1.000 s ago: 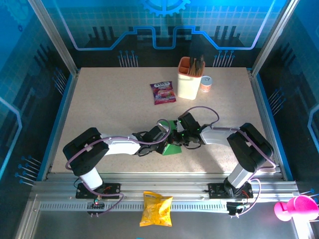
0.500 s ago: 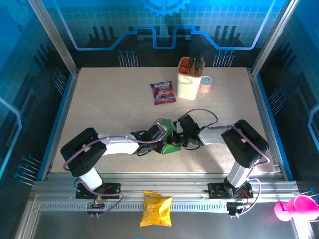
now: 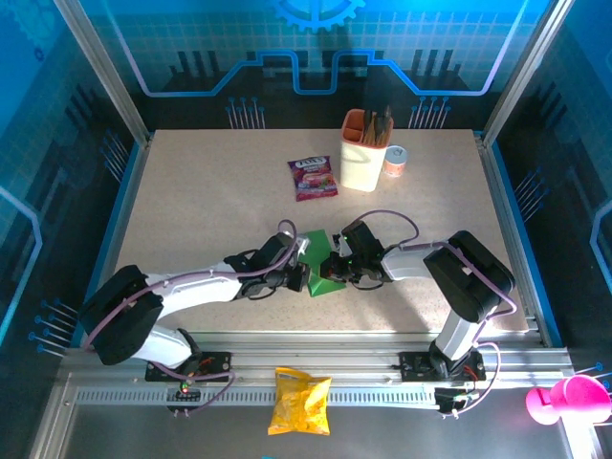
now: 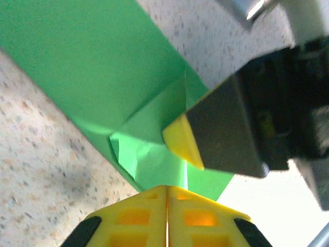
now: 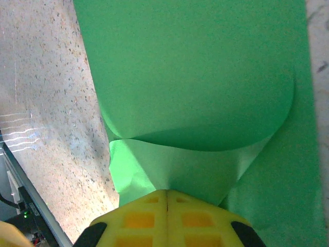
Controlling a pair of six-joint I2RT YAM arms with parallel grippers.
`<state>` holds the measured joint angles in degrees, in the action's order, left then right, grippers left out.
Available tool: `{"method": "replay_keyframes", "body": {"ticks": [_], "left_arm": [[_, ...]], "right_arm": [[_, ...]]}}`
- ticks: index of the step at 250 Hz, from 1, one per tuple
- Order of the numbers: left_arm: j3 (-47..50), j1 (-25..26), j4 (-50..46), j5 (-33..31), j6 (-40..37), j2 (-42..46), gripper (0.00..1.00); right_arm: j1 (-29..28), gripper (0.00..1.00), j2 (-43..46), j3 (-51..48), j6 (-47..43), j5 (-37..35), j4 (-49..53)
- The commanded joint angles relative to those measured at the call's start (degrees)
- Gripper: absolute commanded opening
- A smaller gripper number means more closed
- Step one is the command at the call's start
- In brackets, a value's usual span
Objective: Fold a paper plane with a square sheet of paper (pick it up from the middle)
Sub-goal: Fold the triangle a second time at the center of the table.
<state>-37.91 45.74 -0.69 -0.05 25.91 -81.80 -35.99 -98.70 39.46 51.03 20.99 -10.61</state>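
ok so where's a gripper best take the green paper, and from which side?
Probably the lifted flap at the fold of the paper, coming in low from its right, as the right gripper is now. That layer bows up off the table, so fingers can close on it. The far part lies flat, with nothing to pinch.

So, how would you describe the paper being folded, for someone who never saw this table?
Look at the speckled beige table, near its front middle, where the left arm and right arm meet tip to tip. The green paper is there, partly folded. It is the one plain bright green thing; the purple sachet farther back is printed.
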Motion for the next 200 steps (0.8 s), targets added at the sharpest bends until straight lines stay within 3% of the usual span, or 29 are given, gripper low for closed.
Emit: {"method": "replay_keyframes", "body": {"ticks": [1, 64, 200], "left_arm": [[1.69, 1.23, 3.77, 5.27, 0.55, 0.28, 0.06], [0.87, 3.81, 5.73, 6.21, -0.73, -2.94, 0.04], [-0.73, 3.78, 6.35, 2.51, -2.45, -10.18, 0.0]], "right_arm": [[-0.93, 0.0, -2.21, -1.6, 0.65, -2.93, 4.45], [-1.36, 0.0, -2.73, -1.42, 1.44, -2.8, 3.93], [-2.16, 0.0, -2.03, -2.19, 2.28, -3.5, 4.17]]}}
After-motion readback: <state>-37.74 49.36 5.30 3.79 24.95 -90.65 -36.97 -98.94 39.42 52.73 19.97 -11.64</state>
